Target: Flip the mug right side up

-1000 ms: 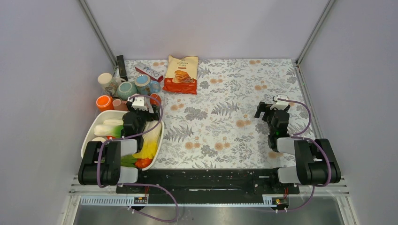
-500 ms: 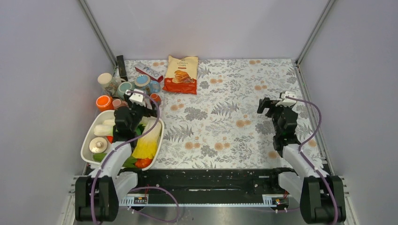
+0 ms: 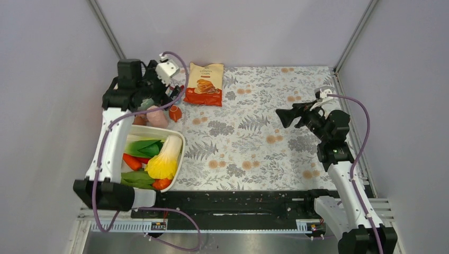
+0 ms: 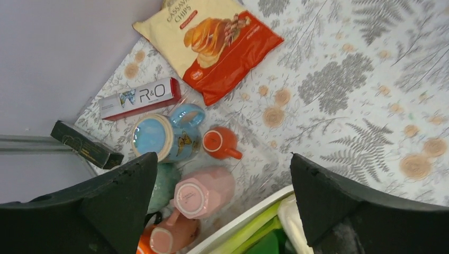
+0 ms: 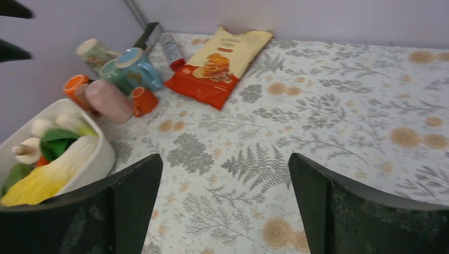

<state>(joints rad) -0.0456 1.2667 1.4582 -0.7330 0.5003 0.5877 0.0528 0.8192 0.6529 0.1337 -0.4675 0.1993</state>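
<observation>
Several mugs crowd the table's back left corner. A pink faceted mug [image 4: 204,193] [image 3: 156,116] [image 5: 108,100] stands upside down, its white base ring facing up. Beside it are a small orange cup [image 4: 218,143], a blue butterfly mug [image 4: 169,136], a teal mug [image 4: 164,182] and another pink mug [image 4: 169,235] with its base showing. My left gripper [image 4: 222,156] [image 3: 158,94] hovers open above this cluster, touching nothing. Over the table's right side, my right gripper [image 5: 225,156] [image 3: 283,116] hangs open with only tablecloth between its fingers.
A white tub [image 3: 178,139] of toy vegetables sits just in front of the mugs. A chips bag [image 3: 204,84], a toothpaste box [image 4: 140,98] and a black box [image 4: 79,144] lie at the back. Grey walls close in on the left and behind.
My left arm has risen off the tub and swung back over the mug cluster. My right arm has lifted and stretched leftward. Both grippers stay open.
</observation>
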